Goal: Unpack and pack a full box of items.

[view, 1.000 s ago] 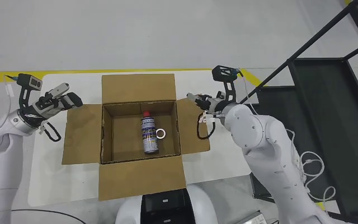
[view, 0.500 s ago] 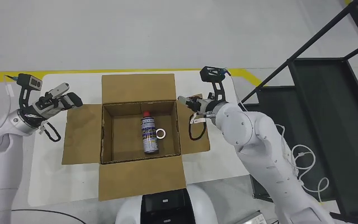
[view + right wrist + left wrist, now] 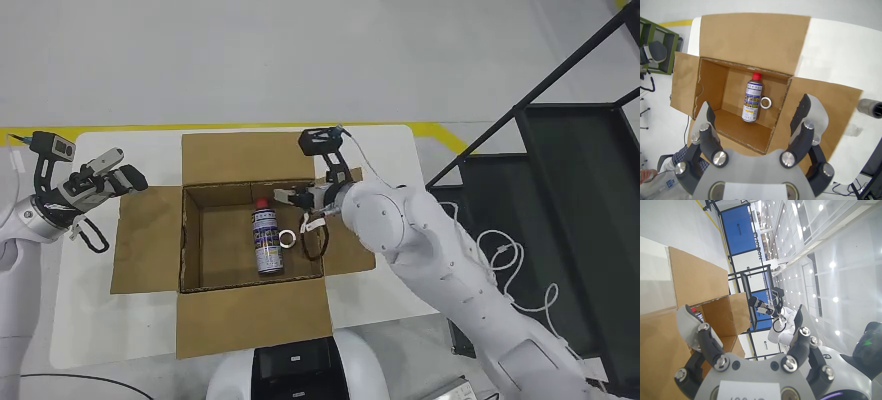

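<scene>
An open cardboard box (image 3: 252,160) stands in the middle of the white table, all its flaps folded out. A spray can (image 3: 268,238) with a red cap lies on the box floor, and a small silver ring (image 3: 288,239) rests against its side. My right gripper (image 3: 292,197) hovers open over the box's right inner edge, above the can (image 3: 752,98) and the ring (image 3: 766,102); its fingers (image 3: 806,106) are spread wide with nothing between them. My left gripper (image 3: 125,178) is open and holds nothing, above the table left of the left flap (image 3: 145,240).
The box flaps (image 3: 250,315) cover much of the table (image 3: 390,150), leaving bare strips at the left and right ends. A black metal rack (image 3: 560,170) stands just right of the table. In the left wrist view the box is off to the left.
My right arm has swung left, from over the right flap to above the box's right inner edge. The left arm, can and ring have stayed put.
</scene>
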You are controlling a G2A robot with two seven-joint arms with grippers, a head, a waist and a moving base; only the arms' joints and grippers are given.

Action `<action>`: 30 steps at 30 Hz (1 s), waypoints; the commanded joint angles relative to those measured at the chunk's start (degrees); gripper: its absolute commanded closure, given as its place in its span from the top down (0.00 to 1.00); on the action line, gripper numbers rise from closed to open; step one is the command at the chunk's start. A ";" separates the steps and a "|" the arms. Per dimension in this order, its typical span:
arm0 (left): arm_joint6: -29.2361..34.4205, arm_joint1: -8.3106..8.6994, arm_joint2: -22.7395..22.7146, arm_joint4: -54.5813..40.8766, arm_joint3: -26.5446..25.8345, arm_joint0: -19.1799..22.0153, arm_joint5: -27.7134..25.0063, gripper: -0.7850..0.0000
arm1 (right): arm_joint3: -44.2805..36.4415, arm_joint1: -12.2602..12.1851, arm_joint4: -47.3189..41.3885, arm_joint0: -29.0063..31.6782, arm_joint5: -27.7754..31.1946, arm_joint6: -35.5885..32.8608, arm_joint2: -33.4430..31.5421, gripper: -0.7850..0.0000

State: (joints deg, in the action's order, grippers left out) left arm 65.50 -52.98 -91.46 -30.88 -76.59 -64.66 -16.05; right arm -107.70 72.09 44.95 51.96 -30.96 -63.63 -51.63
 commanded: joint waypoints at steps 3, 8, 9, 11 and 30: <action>0.00 0.00 0.00 0.00 0.00 0.00 0.00 1.00 | 8.11 2.53 -3.69 -6.01 -1.01 0.87 7.02 1.00; 0.00 0.00 0.00 0.00 0.00 0.00 0.00 1.00 | 16.72 5.79 -5.69 -10.34 -3.28 0.90 15.21 1.00; 0.00 0.00 0.00 0.00 0.00 0.00 0.00 1.00 | 17.82 6.44 -6.10 -10.84 -3.76 1.13 16.53 1.00; 0.00 0.00 0.00 0.00 0.00 0.00 0.00 1.00 | 20.66 7.57 -6.47 -11.70 -4.53 1.25 18.75 1.00; 0.00 0.00 0.00 0.00 0.00 0.00 0.00 1.00 | 38.06 16.02 -12.37 -12.83 -10.16 11.51 25.85 1.00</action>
State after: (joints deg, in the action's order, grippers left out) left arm 65.50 -52.98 -91.46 -30.88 -76.59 -64.66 -16.05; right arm -70.28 87.82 32.78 39.06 -40.98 -52.47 -25.94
